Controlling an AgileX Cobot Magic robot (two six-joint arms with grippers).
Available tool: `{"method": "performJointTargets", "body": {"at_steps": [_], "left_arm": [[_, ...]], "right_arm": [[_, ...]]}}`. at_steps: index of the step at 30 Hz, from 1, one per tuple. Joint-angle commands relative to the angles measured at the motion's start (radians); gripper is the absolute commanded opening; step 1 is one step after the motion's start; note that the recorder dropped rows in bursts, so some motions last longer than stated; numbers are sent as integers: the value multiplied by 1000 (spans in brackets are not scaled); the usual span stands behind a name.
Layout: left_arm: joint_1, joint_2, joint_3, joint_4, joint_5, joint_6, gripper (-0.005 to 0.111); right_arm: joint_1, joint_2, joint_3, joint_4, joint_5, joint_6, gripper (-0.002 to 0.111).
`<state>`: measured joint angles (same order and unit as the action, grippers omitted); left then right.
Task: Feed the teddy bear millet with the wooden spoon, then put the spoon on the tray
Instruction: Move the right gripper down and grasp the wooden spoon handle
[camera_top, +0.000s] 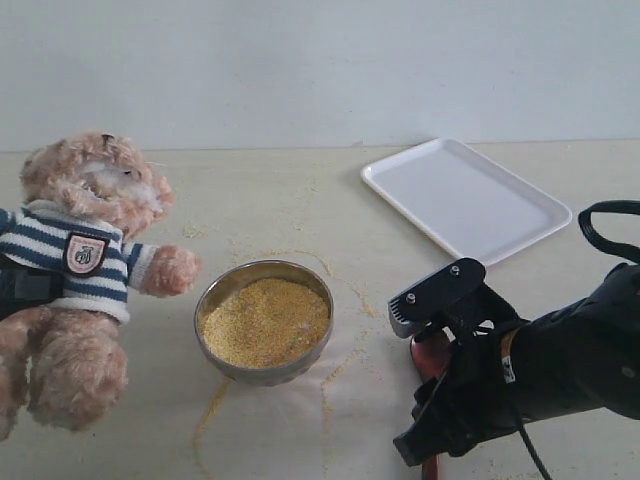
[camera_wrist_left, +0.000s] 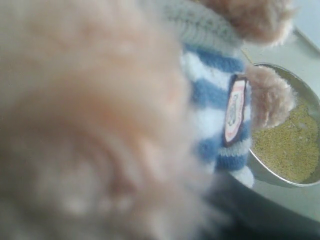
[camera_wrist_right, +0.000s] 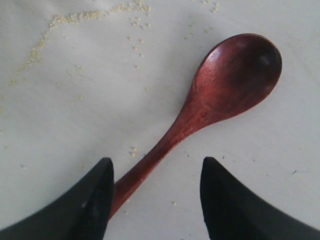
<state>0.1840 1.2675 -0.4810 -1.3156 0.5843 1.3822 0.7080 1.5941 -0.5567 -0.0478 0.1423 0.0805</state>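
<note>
Two black fingers (camera_wrist_right: 92, 205) of the right gripper (camera_wrist_right: 156, 162) stand wide apart, lower right of frame, straddling the wooden spoon (camera_wrist_right: 235, 75) handle lying flat on the table (camera_top: 300, 200).

Soft, even light fills the exterior view. The tray (camera_top: 470, 200) at 2 o'clock is almost washed out, and the bowl (camera_top: 262, 374) casts only a faint shadow toward 6 o'clock. In the left wrist view the bear (camera_wrist_left: 90, 125) is heavy blur close to the lens, its shirt sharper. The right wrist view is crisp: the spoon (camera_wrist_right: 235, 75) has a dull sheen and the fingers (camera_wrist_right: 90, 205) are dark.
</note>
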Motion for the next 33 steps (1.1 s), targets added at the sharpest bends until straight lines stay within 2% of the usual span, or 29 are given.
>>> {"method": "performJointTargets", "body": {"at_steps": [1,18,20,26,33], "left_arm": [[-6,-1,5,-10,-10,10,5],[-6,-1,5,-10,-12,40,5],[-6,-1,5,-10,-12,48,5],[-6,-1,5,-12,-12,51,5],[-6,-1,5,-12,-21,51,5]], "right_arm": [[0,3,-4,-8,-5,-1,52],[0,99,-4,-9,-20,-3,51],[0,99,-4,-9,-14,11,43],[0,99,-4,-9,39,75,0],[0,-6,-4,-59,66,74,0]]}}
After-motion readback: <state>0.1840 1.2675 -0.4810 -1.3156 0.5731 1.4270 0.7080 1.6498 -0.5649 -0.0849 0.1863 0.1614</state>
